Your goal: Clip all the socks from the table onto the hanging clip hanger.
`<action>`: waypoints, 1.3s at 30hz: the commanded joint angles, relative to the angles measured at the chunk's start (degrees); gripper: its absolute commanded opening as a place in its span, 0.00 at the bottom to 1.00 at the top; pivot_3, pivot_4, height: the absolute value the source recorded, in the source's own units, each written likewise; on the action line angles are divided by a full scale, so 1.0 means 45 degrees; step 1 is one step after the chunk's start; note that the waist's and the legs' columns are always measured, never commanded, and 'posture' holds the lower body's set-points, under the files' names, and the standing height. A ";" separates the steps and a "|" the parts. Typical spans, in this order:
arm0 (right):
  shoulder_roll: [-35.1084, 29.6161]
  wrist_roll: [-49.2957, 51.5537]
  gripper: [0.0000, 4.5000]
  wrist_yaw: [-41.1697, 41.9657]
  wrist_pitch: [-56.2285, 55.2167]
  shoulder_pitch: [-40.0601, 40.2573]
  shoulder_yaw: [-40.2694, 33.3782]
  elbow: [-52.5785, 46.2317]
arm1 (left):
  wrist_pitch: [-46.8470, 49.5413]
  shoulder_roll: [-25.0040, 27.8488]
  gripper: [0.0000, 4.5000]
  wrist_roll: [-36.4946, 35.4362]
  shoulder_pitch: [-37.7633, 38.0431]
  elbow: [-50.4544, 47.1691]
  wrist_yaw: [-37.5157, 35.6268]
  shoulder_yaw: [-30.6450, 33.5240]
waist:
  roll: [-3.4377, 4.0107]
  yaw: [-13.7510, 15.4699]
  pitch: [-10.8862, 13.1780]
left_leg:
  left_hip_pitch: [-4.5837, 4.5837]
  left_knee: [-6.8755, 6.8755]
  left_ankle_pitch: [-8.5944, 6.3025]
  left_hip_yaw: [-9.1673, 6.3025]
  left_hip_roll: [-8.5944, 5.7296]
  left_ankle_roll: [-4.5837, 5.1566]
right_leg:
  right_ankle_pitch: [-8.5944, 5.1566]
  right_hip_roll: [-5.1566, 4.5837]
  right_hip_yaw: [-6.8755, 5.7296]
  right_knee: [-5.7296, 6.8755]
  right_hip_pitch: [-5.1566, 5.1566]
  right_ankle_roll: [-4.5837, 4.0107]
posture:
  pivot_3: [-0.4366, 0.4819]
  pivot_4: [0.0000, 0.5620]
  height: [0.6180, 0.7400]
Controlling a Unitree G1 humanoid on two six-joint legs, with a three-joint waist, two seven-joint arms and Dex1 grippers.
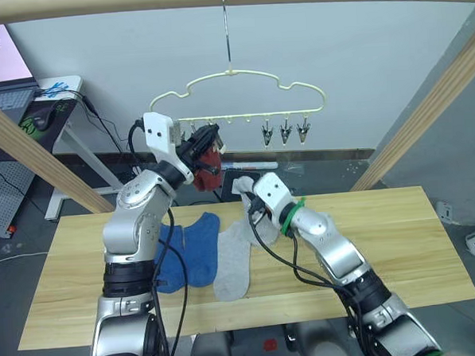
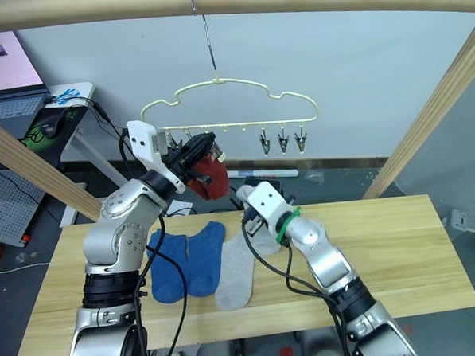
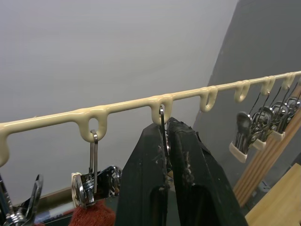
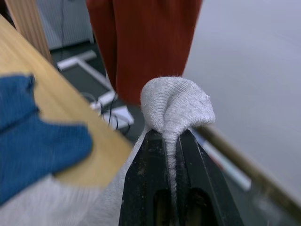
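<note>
Socks: two blue [image 1: 186,252], two grey, apparently two red [image 2: 208,178]. Right gripper [image 4: 171,141] pinches grey sock [image 4: 176,106]; left gripper [image 3: 165,136] squeezes clip.

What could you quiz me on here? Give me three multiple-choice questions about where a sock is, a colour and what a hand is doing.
1. Where is the rust-red sock?
A. flat on the table
B. hanging from the clip hanger
C. on the floor

2. What colour are the two socks lying side by side on the table, nearest the robot's left arm?
A. blue
B. rust-red
C. white

3. What is the right hand doing?
A. hanging open with nothing in it
B. pinching a light grey sock
C. gripping the hanger's hook

Answers: 1 B, the red sock dangles below the clip hanger beside the left hand, which is closed on a clip. 2 A, the blue socks lie flat together there. 3 B, its fingers are closed on a bunched fold of the grey sock.
</note>
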 commanded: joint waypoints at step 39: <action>0.0600 -0.0788 0.00 0.0150 -0.3529 -0.2922 -0.0402 0.3184 | 0.0686 0.0404 0.07 -0.0591 0.0105 -0.0656 -0.0458 0.0081 | 0.0007 0.0028 0.0026 | -0.0005 -0.0003 -0.0001 -0.0029 0.0006 -0.0001 | 0.0003 -0.0060 0.0000 0.0000 -0.0001 -0.0005 | 0.37 0.47 1.00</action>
